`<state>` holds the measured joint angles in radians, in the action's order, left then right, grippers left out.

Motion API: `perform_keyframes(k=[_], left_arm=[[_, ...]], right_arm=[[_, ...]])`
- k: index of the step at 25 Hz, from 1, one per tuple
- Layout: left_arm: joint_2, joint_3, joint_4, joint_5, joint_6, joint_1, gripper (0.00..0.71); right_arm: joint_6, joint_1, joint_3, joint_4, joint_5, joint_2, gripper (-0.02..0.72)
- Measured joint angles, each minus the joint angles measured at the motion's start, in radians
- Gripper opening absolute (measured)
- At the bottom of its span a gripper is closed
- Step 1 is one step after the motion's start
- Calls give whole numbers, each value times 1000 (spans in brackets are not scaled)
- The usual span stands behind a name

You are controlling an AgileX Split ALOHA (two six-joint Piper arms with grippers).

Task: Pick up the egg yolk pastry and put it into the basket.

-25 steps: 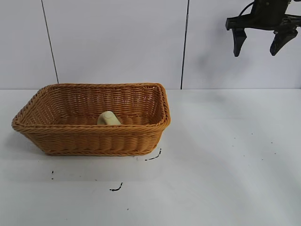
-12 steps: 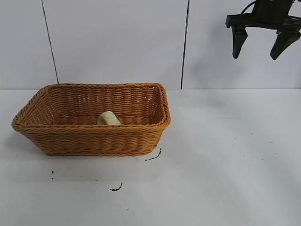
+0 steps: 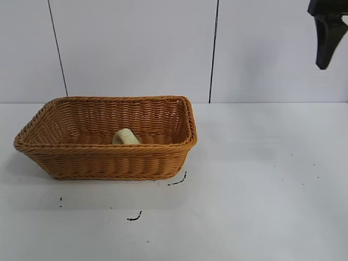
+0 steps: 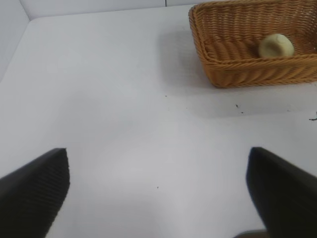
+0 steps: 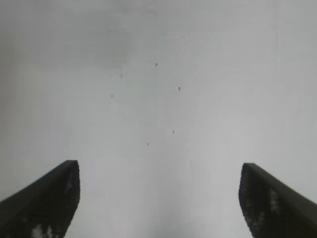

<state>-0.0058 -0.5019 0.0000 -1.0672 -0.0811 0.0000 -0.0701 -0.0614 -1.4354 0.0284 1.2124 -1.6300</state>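
A: Where's the egg yolk pastry (image 3: pixel 125 136)?
B: Lying inside the basket (image 3: pixel 103 163), on its floor near the front wall; the basket sits on the white surface (image 3: pixel 261 185).
A: And the arms?
B: The right gripper (image 5: pixel 158 198) is high at the far right, jaws spread wide, holding nothing. The left gripper (image 4: pixel 158 191) hangs over bare surface well apart from the basket, jaws wide and empty too
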Motion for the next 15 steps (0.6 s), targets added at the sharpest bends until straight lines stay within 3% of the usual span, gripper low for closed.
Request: perform_keyframes(k=[9, 15], left_arm=[[0, 0, 0, 0, 0, 0, 697], [0, 0, 0, 0, 0, 0, 697]], right_arm=[[0, 0, 472, -42, -3, 418, 626], [1, 0, 759, -42, -138, 747, 626]])
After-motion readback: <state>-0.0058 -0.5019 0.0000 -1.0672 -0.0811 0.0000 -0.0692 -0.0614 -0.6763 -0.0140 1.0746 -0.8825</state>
